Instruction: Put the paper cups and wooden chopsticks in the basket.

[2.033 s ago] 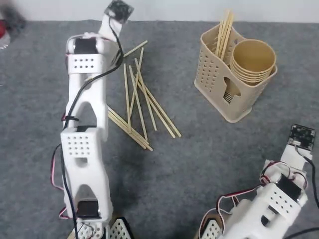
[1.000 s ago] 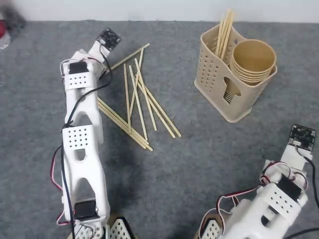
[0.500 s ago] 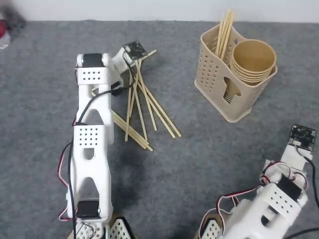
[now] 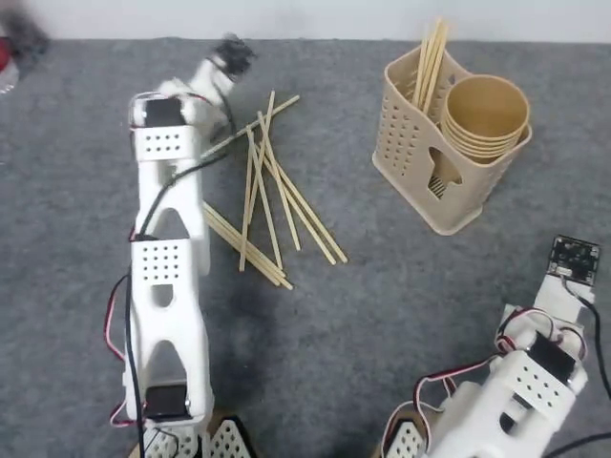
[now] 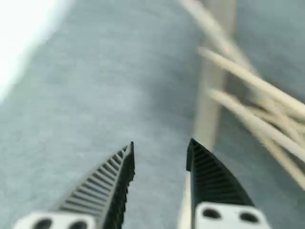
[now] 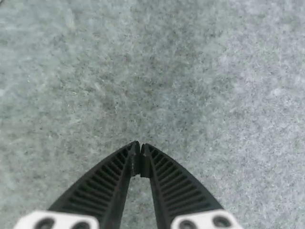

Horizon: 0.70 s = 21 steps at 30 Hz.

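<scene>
Well, the left arm lies stretched out long over the grey bench. It extends from the near edge almost to the far one, and its wrist tips over at the far end of the scattered pile. The left end effector is spread, with nothing between its toothed fingers, and it points at the bare grey surface. The loose chopsticks fan away just beside it. One pale stick runs close along one finger, though I cannot tell whether they touch. These sticks lie flat and crossed over one another between the left arm and the basket, nearer the arm, and a few ends slip under the arm itself.

The right arm sits folded at the near right corner. The right end effector is pressed together, tips meeting and empty, aimed at the bare bench.

The beige, perforated basket stands upright at the far right, well apart from both arms. A nested stack of paper cups fills one compartment. A bundle of standing chopsticks leans out of the other, rising above the rim.
</scene>
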Each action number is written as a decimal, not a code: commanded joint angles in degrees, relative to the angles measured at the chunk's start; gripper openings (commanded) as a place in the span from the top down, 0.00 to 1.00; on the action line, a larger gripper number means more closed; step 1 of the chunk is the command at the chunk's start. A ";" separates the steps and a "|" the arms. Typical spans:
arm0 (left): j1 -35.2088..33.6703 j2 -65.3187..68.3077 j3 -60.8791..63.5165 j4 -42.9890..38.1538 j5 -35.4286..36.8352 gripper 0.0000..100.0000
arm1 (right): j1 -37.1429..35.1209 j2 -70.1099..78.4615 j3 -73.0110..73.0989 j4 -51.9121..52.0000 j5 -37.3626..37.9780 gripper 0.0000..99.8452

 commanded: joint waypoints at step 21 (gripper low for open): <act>6.07 -0.35 4.62 22.77 -22.24 0.83 | -0.75 -0.84 0.62 -1.27 0.70 0.99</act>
